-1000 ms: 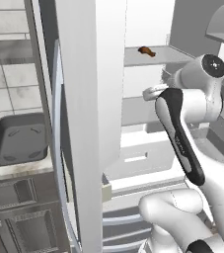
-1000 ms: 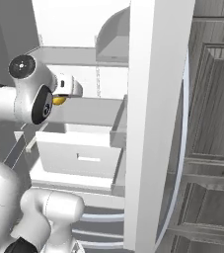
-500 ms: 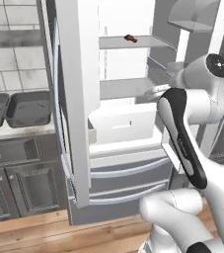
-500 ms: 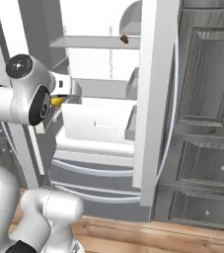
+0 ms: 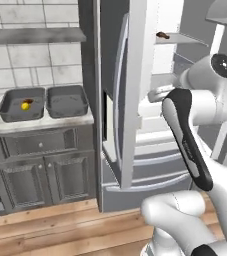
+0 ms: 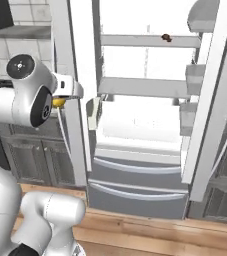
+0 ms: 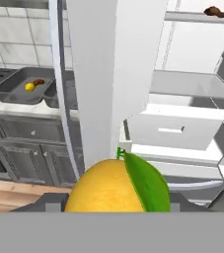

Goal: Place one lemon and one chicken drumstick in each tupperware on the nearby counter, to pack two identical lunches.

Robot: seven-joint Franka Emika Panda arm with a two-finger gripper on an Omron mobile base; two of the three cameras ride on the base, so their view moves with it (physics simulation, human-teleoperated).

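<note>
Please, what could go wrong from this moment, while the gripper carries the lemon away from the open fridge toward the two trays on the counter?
1. The open fridge door stands between the held lemon and the counter; the swing toward the trays may hit it.
2. The left tupperware already holds a lemon and a drumstick; dropping there would leave the empty tupperware short.
3. The second chicken drumstick lies around the middle of the shelf; a careless reach could knock it off.

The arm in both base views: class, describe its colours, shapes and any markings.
The arm is made of glossy white rounded shells, with a long black strip along one link. A dark round cap with a small pale centre mark sits on each visible joint end. No cables show.
</note>
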